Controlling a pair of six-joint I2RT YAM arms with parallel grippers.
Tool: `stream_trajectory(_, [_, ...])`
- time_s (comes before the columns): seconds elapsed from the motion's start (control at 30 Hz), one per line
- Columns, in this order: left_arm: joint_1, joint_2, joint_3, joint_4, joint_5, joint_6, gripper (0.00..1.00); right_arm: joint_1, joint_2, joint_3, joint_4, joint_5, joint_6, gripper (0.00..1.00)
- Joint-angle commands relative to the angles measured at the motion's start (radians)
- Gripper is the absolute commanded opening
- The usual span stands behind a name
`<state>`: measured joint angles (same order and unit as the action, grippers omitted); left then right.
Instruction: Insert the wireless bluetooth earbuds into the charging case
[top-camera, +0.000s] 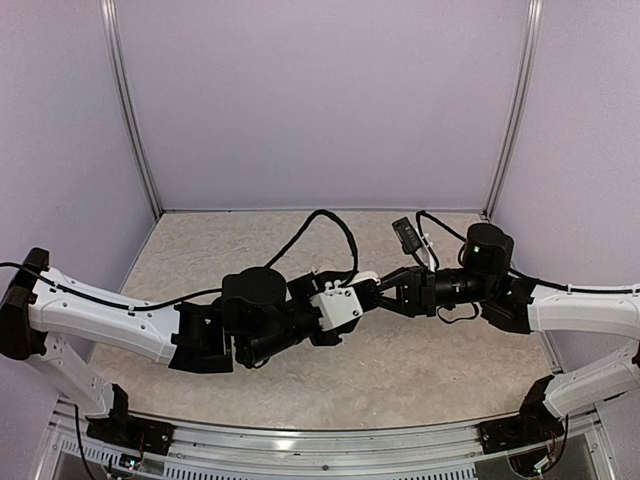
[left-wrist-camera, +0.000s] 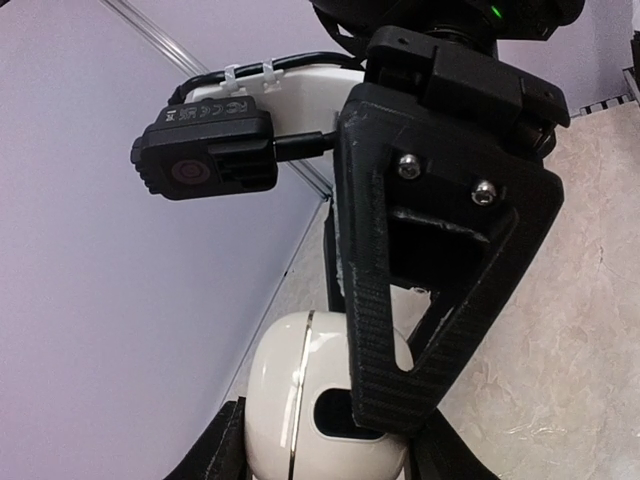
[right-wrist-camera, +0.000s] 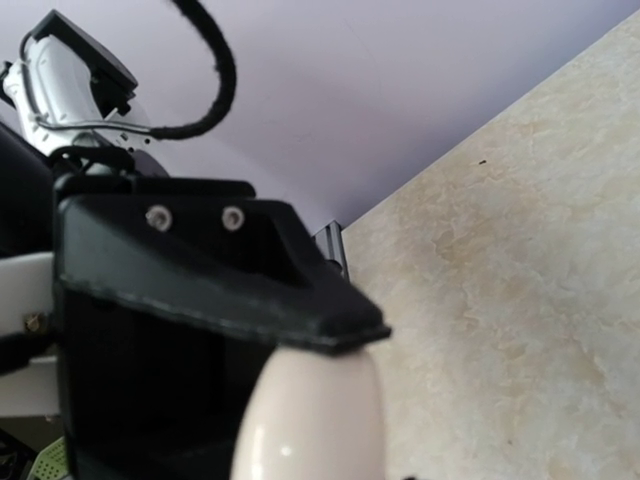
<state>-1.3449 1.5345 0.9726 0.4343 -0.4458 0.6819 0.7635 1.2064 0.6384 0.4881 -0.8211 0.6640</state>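
Charging case (left-wrist-camera: 290, 400) was seen held off the table, clamped in the left gripper (top-camera: 356, 292), seam running along its fingers. Directly ahead, the right gripper (top-camera: 388, 289) was met tip-to-tip, one finger across the case, its closure impossible to tell. No earbuds were seen.

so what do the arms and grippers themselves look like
The left arm and right arm have white shell links, round black joints and black cables looped along them. A green light glows on the right arm. The right gripper has black, ribbed, triangular fingers fixed with two silver screws; the left gripper carries a white block.
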Motion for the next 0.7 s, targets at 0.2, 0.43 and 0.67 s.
stream_trajectory(0.2, [-0.013,0.0,0.016,0.057,-0.01,-0.004,0.45,0.012,0.009,0.014,0.022,0.017,0.005,0.24])
stream_trajectory(0.43, [-0.013,-0.071,-0.051,0.064,0.064,-0.058,0.69,0.013,-0.008,0.039,-0.044,0.019,-0.058,0.19])
stream_trajectory(0.67, [-0.009,-0.189,-0.107,-0.021,0.215,-0.187,0.76,0.013,-0.029,0.091,-0.173,0.02,-0.199,0.15])
